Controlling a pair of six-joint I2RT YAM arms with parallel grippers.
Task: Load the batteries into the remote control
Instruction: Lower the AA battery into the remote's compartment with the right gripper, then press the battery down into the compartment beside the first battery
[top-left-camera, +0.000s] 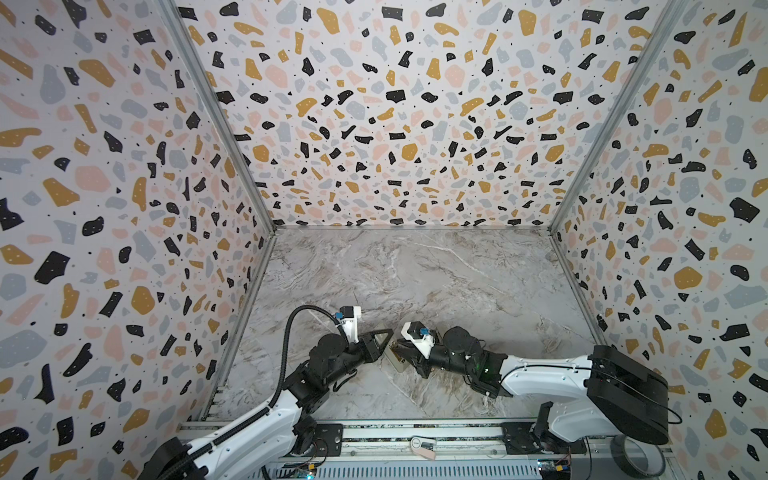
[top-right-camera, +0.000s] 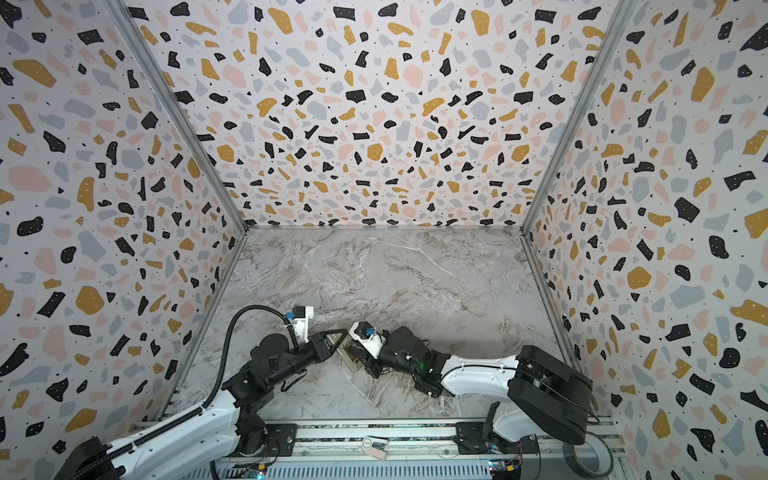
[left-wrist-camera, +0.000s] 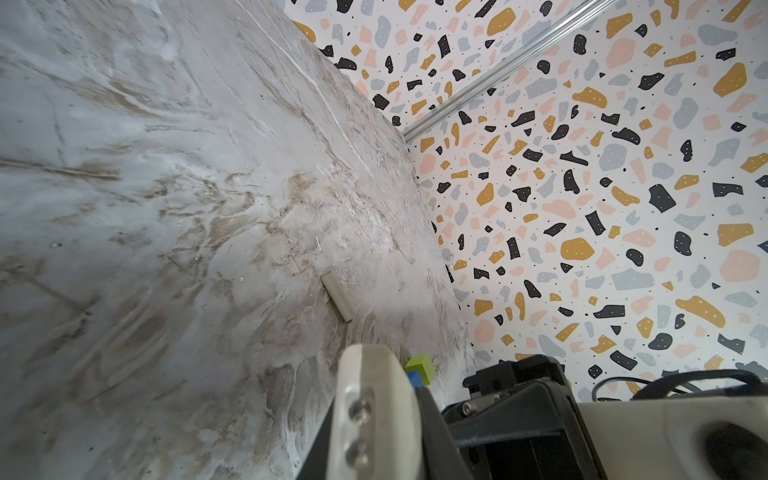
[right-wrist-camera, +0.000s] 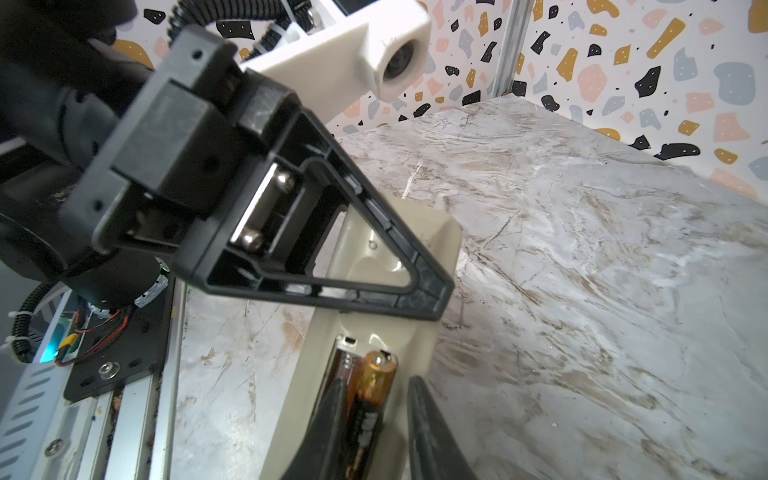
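Observation:
The cream-white remote control (right-wrist-camera: 411, 338) lies back up between both arms, small in both top views (top-left-camera: 392, 355) (top-right-camera: 348, 358). My left gripper (right-wrist-camera: 432, 297) is shut on its far end, one black triangular finger across its back; the left wrist view shows the remote's edge (left-wrist-camera: 374, 374) sandwiched between the fingers. In the open recess lie two batteries: one black with a copper end (right-wrist-camera: 374, 372), a second (right-wrist-camera: 346, 368) beside it, mostly hidden. My right gripper (right-wrist-camera: 377, 386) straddles the nearer battery, open, one finger against it and the other standing apart.
A green cube (left-wrist-camera: 420, 365) and a blue cube (left-wrist-camera: 414, 379) sit on the marble table near the right wall. A pale cream strip (left-wrist-camera: 337, 297) lies further out. A tape roll (top-left-camera: 636, 457) rests by the front rail (top-left-camera: 457, 432). Patterned walls enclose three sides.

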